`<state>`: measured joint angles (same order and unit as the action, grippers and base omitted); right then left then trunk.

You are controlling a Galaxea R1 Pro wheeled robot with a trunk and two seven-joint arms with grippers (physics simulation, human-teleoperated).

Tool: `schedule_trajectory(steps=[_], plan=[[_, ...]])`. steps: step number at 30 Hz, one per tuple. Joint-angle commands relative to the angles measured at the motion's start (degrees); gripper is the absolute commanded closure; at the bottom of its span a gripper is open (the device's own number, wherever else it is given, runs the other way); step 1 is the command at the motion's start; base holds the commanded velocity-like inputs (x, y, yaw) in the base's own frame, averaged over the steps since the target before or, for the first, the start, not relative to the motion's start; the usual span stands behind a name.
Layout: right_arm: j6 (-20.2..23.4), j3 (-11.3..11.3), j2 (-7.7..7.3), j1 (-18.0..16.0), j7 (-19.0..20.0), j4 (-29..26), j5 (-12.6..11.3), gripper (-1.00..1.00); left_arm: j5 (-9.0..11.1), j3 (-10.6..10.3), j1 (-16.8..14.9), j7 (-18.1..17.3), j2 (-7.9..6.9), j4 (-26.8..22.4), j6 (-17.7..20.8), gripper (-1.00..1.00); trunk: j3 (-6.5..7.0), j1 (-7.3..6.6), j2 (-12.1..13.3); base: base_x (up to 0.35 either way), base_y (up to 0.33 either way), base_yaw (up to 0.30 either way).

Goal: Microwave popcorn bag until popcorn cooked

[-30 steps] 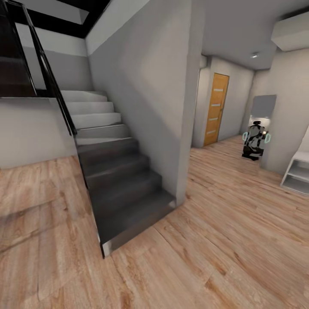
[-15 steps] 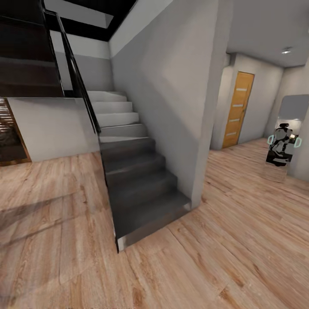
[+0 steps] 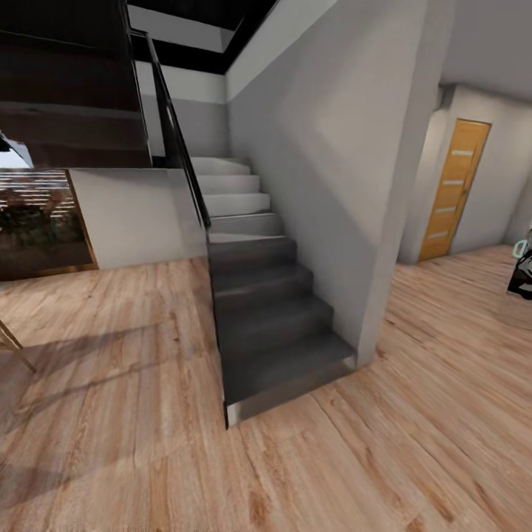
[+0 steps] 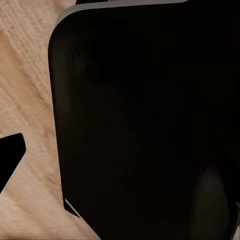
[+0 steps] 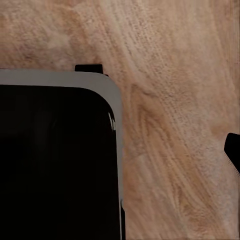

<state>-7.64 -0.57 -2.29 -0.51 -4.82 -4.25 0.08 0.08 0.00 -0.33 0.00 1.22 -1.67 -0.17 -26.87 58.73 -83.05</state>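
The popcorn bag, the microwave and the countertop are out of view; I am in a hallway on a light wood floor point(image 3: 133, 414). In the left wrist view, my dark rounded base point(image 4: 145, 125) hangs over the floor, and one dark fingertip point(image 4: 10, 160) pokes in at the edge. The right wrist view has the same base point(image 5: 55, 165) with its grey rim, and a dark fingertip point(image 5: 234, 150) at the edge. The jaws' spacing cannot be judged.
A dark grey staircase point(image 3: 273, 295) with a black railing point(image 3: 177, 140) rises ahead, against a grey wall point(image 3: 355, 185). An orange door point(image 3: 451, 192) stands far right. A dark glass panel point(image 3: 37, 222) and a thin wooden leg point(image 3: 11, 343) are at the left.
The whole picture has slid to the right, so the camera has turned left. The mirror with the robot's reflection is almost off the right edge; a glass panel has come in at left.
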Motion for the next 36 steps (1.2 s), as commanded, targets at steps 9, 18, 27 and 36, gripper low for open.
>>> schedule_trajectory(steps=[9,18,27,36], plan=[[-0.19,0.00,0.17,-0.02,-0.10,0.03,0.01,-1.00,0.01,0.00,-0.03,0.00,0.01,0.00,-0.03,-1.00,-0.06,0.00,-0.03,0.000,0.000,0.266],[-0.19,0.01,0.18,-0.02,-0.10,0.03,0.01,-1.00,0.01,0.00,-0.03,0.00,0.01,0.00,-0.02,-1.00,-0.06,0.00,-0.03,0.000,0.000,0.267],[-0.19,0.04,0.18,-0.02,-0.10,0.03,0.01,-1.00,0.01,0.00,-0.02,0.00,0.01,0.00,-0.01,-1.00,-0.06,0.00,-0.03,0.000,0.000,0.267],[-0.19,0.05,0.18,-0.02,-0.10,0.03,0.01,-1.00,0.01,0.00,-0.03,0.00,0.01,0.00,-0.02,-1.00,-0.06,0.00,-0.03,0.000,0.000,0.266]])
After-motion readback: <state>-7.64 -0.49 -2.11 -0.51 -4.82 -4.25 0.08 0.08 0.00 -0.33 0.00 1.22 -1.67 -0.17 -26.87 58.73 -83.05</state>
